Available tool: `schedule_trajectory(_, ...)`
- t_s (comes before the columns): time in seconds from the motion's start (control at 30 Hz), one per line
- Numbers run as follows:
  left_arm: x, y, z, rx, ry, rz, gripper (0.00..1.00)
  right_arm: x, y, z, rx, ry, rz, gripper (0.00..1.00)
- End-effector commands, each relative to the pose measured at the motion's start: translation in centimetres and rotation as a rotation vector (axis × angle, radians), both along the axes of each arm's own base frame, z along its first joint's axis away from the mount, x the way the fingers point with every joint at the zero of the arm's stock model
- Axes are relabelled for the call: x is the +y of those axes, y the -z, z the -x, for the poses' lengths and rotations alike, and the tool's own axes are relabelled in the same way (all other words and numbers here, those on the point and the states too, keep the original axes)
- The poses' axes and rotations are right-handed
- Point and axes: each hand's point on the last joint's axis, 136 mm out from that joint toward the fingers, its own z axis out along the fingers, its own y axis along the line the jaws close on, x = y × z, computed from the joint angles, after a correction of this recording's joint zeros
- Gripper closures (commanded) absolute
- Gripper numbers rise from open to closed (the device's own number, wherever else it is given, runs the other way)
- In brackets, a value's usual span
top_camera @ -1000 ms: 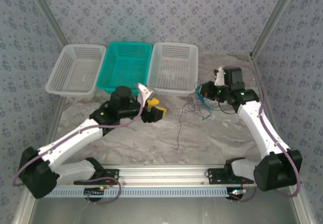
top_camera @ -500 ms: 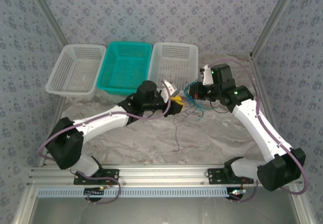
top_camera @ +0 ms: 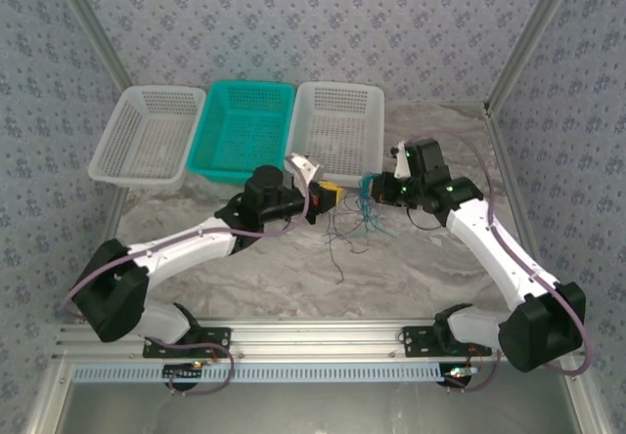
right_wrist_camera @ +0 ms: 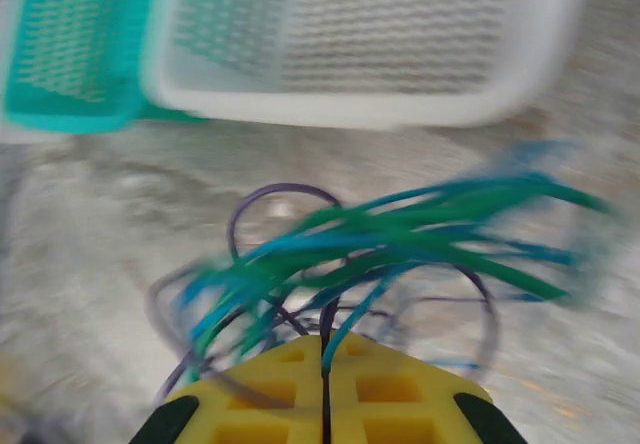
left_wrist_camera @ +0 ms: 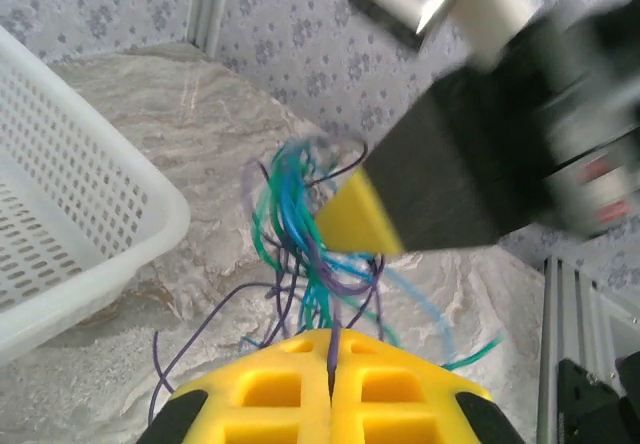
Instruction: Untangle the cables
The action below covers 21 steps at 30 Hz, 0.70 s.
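Both arms reach inward to mid-frame, left gripper (top_camera: 331, 196) and right gripper (top_camera: 373, 189) each pinched tight on the cables (top_camera: 365, 209). Blue, teal and purple strands bunch between them.

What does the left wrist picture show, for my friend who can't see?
The left gripper, jaws shut, pinches a purple strand of a tangle of blue, green and purple cables stretching up to the right gripper. A white basket sits left.
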Motion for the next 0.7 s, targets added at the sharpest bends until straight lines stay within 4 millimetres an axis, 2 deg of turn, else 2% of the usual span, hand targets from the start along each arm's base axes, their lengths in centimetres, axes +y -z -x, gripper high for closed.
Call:
schedule_trajectory(0.0,2.9,-10.9,0.6,-0.197,-0.057,0.239,1.00,-5.4,7.1,0.9,0.184,0.192,0.160,0.91)
schedule_trajectory(0.13,4.2,-12.3,1.1,-0.231,-0.089,0.242,1.00,-8.5,10.8,1.9,0.335,0.345,0.141,0.91)
schedule_trajectory(0.23,5.1,-12.8,1.1,-0.243,-0.112,0.236,1.00,-9.6,12.3,2.0,0.379,0.416,0.028,0.90)
schedule_trajectory(0.33,6.6,-13.5,1.0,-0.254,-0.155,0.248,1.00,-11.9,13.8,3.1,0.434,0.514,0.042,0.90)
schedule_trajectory(0.4,8.4,-14.3,0.7,-0.263,-0.214,0.265,1.00,-13.6,14.7,4.1,0.483,0.586,0.036,0.90)
schedule_trajectory(0.57,14.1,-15.4,-1.2,-0.211,-0.395,0.294,1.00,-17.4,16.1,5.8,0.543,0.750,-0.006,0.89)
schedule_trajectory(0.67,16.4,-15.0,-2.0,-0.169,-0.457,0.284,1.00,-18.2,16.1,6.1,0.556,0.771,-0.034,0.86)
